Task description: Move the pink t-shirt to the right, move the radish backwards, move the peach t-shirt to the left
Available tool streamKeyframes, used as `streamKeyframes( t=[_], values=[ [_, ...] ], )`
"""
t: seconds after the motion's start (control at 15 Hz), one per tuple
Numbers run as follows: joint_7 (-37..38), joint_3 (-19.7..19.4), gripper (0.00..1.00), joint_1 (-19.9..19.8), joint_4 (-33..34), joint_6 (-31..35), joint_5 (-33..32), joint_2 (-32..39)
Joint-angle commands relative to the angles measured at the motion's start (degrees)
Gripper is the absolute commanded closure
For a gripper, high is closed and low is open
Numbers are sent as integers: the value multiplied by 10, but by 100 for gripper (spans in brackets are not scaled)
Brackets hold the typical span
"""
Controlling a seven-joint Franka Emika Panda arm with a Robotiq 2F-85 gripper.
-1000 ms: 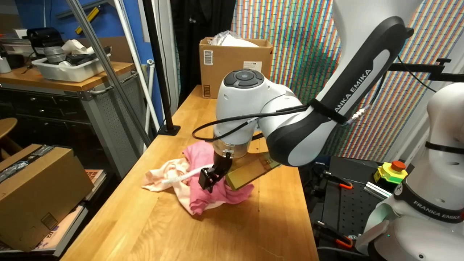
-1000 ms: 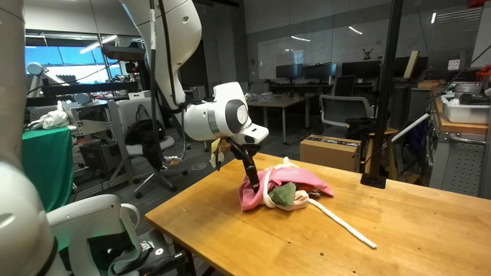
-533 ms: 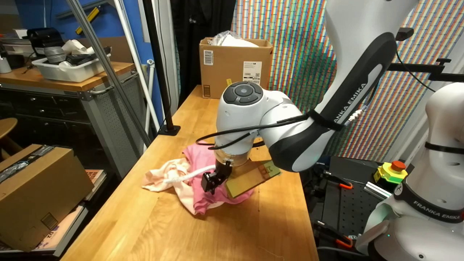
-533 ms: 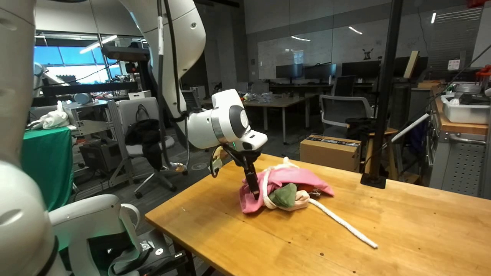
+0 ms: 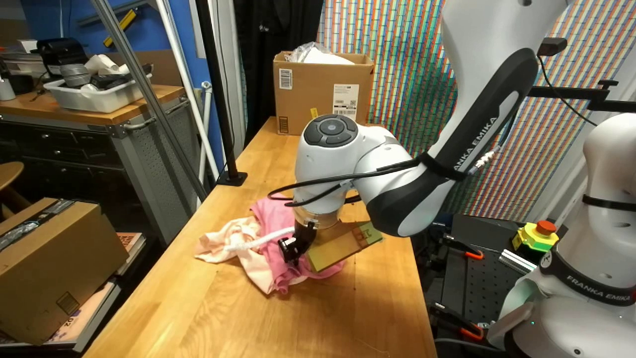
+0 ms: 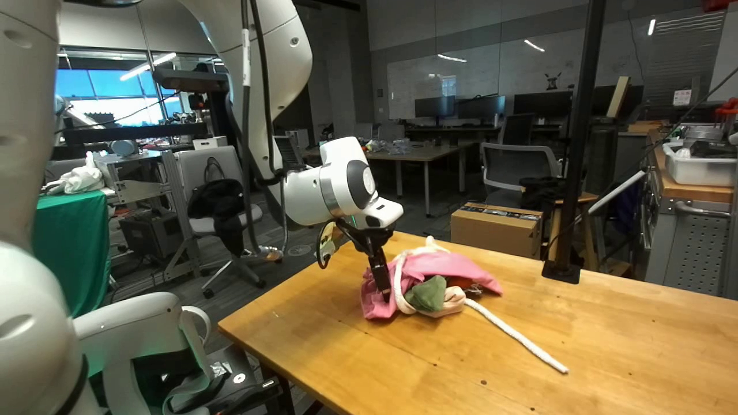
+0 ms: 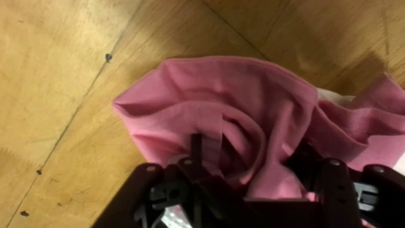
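Observation:
The pink t-shirt (image 7: 221,77) lies crumpled on the wooden table, on top of part of the peach t-shirt (image 5: 223,241). My gripper (image 7: 250,145) points down into the pink cloth, its fingers (image 7: 196,147) wide apart with loose pink folds bunched between them. The fingertips are partly sunk in the fabric. In an exterior view the radish (image 6: 426,295) shows green leaves and a little red under the pink cloth; most of it is covered. A pale fold of the peach t-shirt (image 6: 452,301) sticks out beside those leaves.
A white cord (image 6: 519,337) runs over the pile and trails across the table (image 6: 634,346). A black pole's foot (image 6: 561,272) stands at the table edge. At the far end sits a cardboard box (image 5: 323,94). A yellowish board (image 5: 343,248) juts from the wrist.
The arm has come down into the pink t-shirt, and the jaws have narrowed a little. The cloth's near edge has been drawn slightly along with them; the cord, radish and peach t-shirt hardly moved.

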Motion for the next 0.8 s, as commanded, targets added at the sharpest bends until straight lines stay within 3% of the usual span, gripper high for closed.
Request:
streamKeyframes(
  t=[0.0,0.27,0.47,0.73],
  values=[
    [20,-13,62,9,10,3,-24,2],
    [21,-16,92,7,11,3,-36,1],
    [24,-23,99,7,10,4,-45,-2],
    [49,-33,94,17,3,3,-76,-16]
  ],
)
